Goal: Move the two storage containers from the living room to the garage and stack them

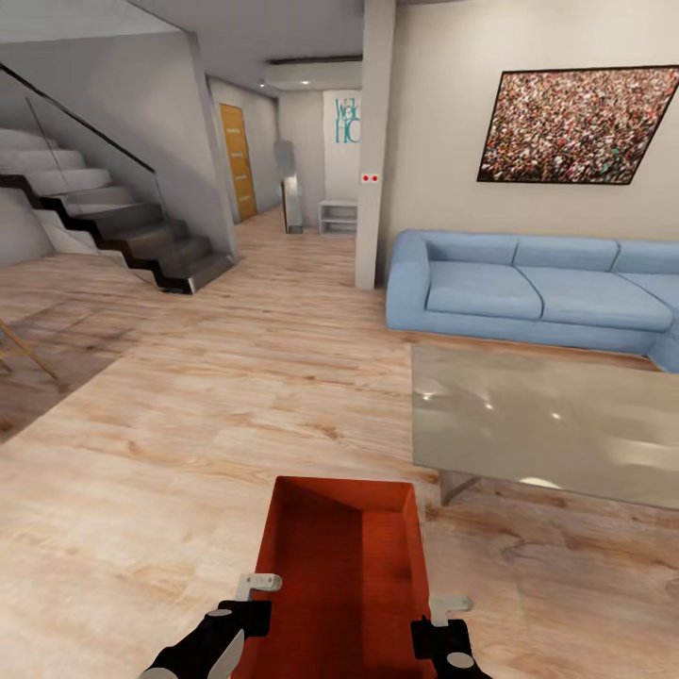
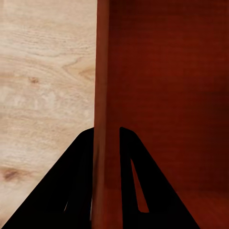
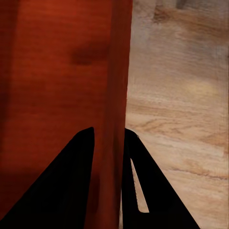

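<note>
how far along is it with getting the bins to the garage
Early. One storage container is picked up, the left pincer clamped on one side wall and the right pincer on the other. The robot stands on the living room's wood plank floor near the blue sofa. Left to do: carry it to the garage, set it down, fetch the other container and stack it.

Through the right wrist camera I am seeing the right gripper (image 3: 109, 138) clamping the thin orange-red wall of the storage container (image 3: 57, 86). One black finger (image 3: 62, 186) is lying inside the bin and the other is standing outside, both pressing on the wall. Beyond the wall, the light wood plank floor (image 3: 181, 119) is showing.
</note>
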Tool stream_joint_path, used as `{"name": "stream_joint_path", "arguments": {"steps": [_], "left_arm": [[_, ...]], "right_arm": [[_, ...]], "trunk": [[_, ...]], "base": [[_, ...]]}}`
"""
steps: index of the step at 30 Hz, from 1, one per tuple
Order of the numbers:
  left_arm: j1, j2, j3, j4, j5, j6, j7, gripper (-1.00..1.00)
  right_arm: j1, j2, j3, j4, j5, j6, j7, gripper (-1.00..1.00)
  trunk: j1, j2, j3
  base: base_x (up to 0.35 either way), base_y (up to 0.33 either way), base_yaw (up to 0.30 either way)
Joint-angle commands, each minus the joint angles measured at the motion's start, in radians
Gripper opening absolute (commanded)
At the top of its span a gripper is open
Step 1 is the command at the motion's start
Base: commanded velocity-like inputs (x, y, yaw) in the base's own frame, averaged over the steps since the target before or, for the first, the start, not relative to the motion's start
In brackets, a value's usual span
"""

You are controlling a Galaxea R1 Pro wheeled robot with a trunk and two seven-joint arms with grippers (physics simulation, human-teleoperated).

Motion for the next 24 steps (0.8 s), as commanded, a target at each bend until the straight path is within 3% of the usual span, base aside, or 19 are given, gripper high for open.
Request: {"name": "stream_joint_path", "arguments": {"steps": [1,7,24], "left_arm": [[0.000,0.004,0.005,0.002,-0.001,0.007,0.013,-1.00],[0.000,0.004,0.005,0.002,-0.001,0.007,0.013,-1.00],[0.000,0.003,0.004,0.002,0.000,0.007,0.013,-1.00]], "right_arm": [[-0.001,-0.013,-0.017,-0.003,0.009,-0.015,-0.011,-1.00],[-0.001,-0.013,-0.017,-0.003,0.009,-0.014,-0.011,-1.00],[-0.001,-0.013,-0.017,-0.003,0.009,-0.009,-0.011,-1.00]], "trunk": [[0.000,0.000,-0.001],[0.000,0.000,-0.001],[0.000,0.000,-0.001]], "base": [[0.000,0.000,0.300],[0.000,0.000,0.217],[0.000,0.000,0.008]]}}
